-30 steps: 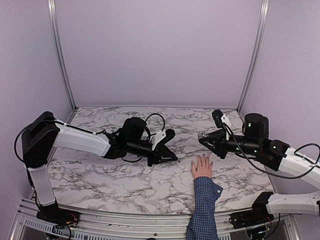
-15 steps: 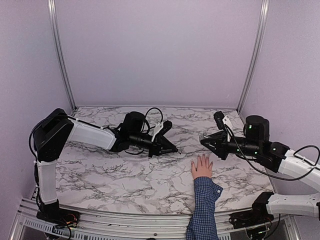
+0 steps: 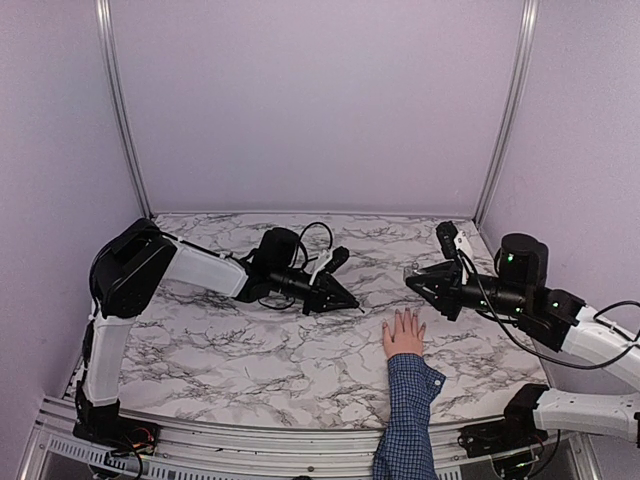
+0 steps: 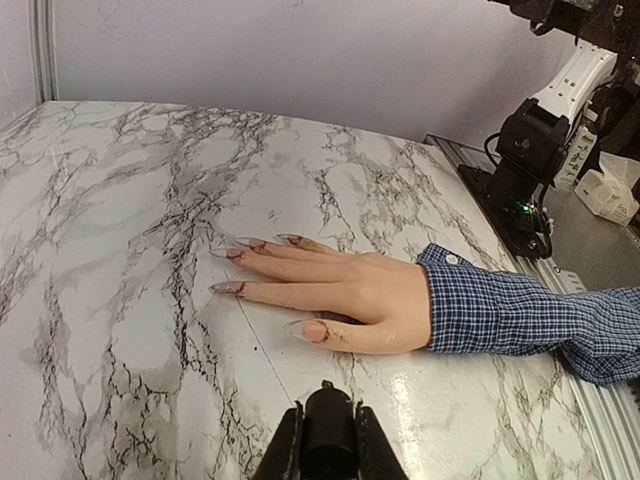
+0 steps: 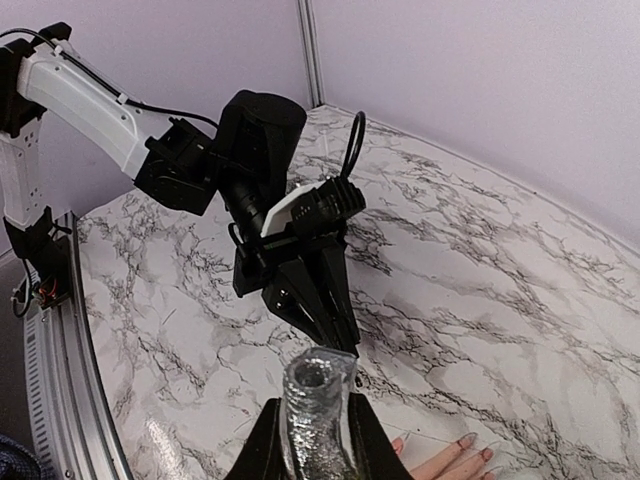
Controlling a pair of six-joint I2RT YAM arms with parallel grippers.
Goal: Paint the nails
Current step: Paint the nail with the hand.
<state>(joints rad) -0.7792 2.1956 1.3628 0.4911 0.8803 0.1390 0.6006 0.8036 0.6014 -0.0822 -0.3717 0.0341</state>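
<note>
A pale hand (image 3: 404, 335) in a blue checked sleeve (image 3: 405, 415) lies flat on the marble table (image 3: 230, 350), fingers spread. Its long nails (image 4: 226, 287) point away from the sleeve; their tips also show in the right wrist view (image 5: 467, 440). My left gripper (image 3: 345, 298) sits low over the table just left of the fingers, shut on a small black cap (image 4: 328, 435); a thin brush shows at its tip. My right gripper (image 3: 418, 278) hovers right of the fingertips, shut on a silvery, glittery bottle (image 5: 318, 400) whose neck is open. The two grippers face each other across the hand.
Purple walls and two metal posts (image 3: 118, 110) close in the table. A metal rail (image 3: 250, 455) runs along the near edge. The right arm's base (image 4: 525, 150) and a white box (image 4: 610, 195) stand beyond the sleeve, off the table's edge.
The left arm has stretched out, carrying its gripper right and slightly toward the back wall, nearer the fingertips. The right gripper has drifted a little right. The hand has not moved.
</note>
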